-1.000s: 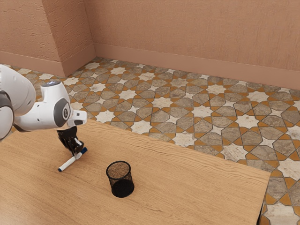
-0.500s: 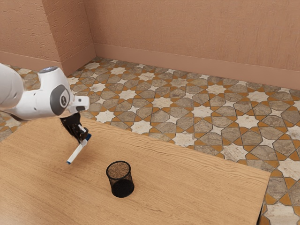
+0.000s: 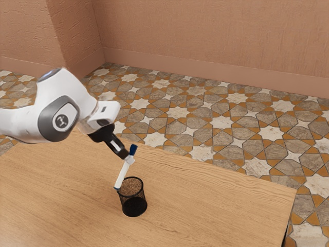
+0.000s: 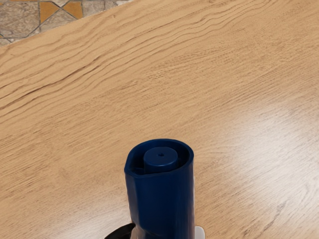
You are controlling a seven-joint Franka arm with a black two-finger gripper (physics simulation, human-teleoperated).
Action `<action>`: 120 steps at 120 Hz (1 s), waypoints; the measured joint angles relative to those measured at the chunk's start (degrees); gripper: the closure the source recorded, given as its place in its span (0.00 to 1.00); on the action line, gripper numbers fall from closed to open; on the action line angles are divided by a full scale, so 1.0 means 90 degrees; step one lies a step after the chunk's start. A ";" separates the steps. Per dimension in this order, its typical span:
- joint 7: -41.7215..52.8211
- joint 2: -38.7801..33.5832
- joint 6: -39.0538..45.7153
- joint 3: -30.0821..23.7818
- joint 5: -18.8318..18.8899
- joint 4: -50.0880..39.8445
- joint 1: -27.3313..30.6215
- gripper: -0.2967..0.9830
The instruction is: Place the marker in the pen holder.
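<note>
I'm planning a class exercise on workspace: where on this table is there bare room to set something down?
Bare wood runs from the mesh pen holder to the end of the table at the exterior view's right; another patch lies between the arm and that view's lower edge. It is crowded around the holder's rim, where the fingers hold the marker tilted.

Wears a smooth white shell, rounded and bulging at the joint. Bears a broad grey panel with a small white emblem at its middle, plus a grey cap above. Includes a boxy white block with a dark slot. Ends in a slim black gripper with pale tips.
</note>
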 joint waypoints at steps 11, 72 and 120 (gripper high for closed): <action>-0.0047 -0.0102 0.0553 0.0007 -0.0010 -0.0155 -0.0196 0.85; -0.0010 0.0293 0.1906 0.0307 -0.0213 -0.0563 -0.0454 0.84; 0.0132 0.0447 0.2191 0.0309 -0.0423 -0.0709 -0.0484 0.79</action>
